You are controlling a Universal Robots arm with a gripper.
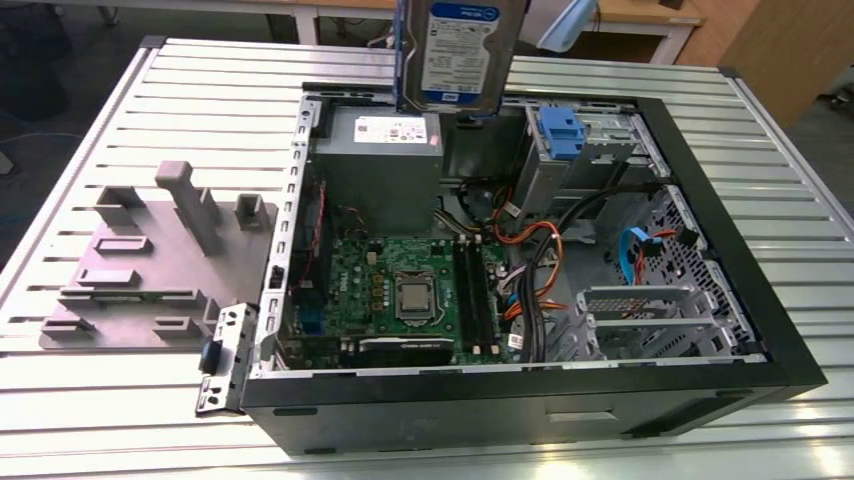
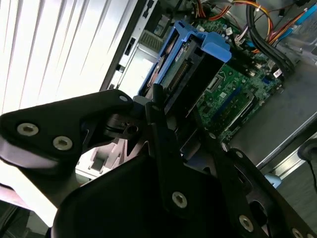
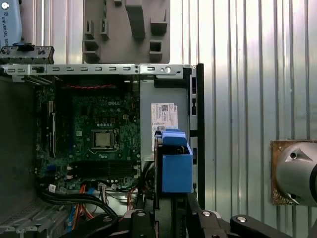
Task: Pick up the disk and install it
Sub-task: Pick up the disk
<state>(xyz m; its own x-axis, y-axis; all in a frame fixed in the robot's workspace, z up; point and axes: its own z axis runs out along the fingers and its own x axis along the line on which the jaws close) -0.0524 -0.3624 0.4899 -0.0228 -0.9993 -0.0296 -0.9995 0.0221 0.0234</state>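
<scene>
One disk, a flat silver metal hard drive with a white-and-blue label in a bright blue plastic carrier [image 1: 461, 55], hangs upright in the exterior view. It is at twelve o'clock of the one open black computer case [image 1: 534, 415], and I judge it clear of the case. Its long axis is vertical and its lower end is over the one large grey box with a white sticker [image 1: 380, 160]. One smaller blue plastic clip [image 1: 561, 135] sits on the metal drive cage [image 1: 614, 130] at about one o'clock of the case. One grey moulded fixture plate [image 1: 147, 270] lies at nine o'clock on the ribbed metal table [image 1: 134, 420].

In the second wrist view the single black gripper [image 2: 176, 111] is clamped on the disk, one finger on each side of the carrier. The disk runs straight out from the fingers, its long axis in line with them, toward the one green motherboard [image 2: 237, 89].

In the first wrist view the carrier's blue end sits straight ahead of the gripper, over the grey box and just beside the case wall. With only one arm, no question of the nearer one arises.
</scene>
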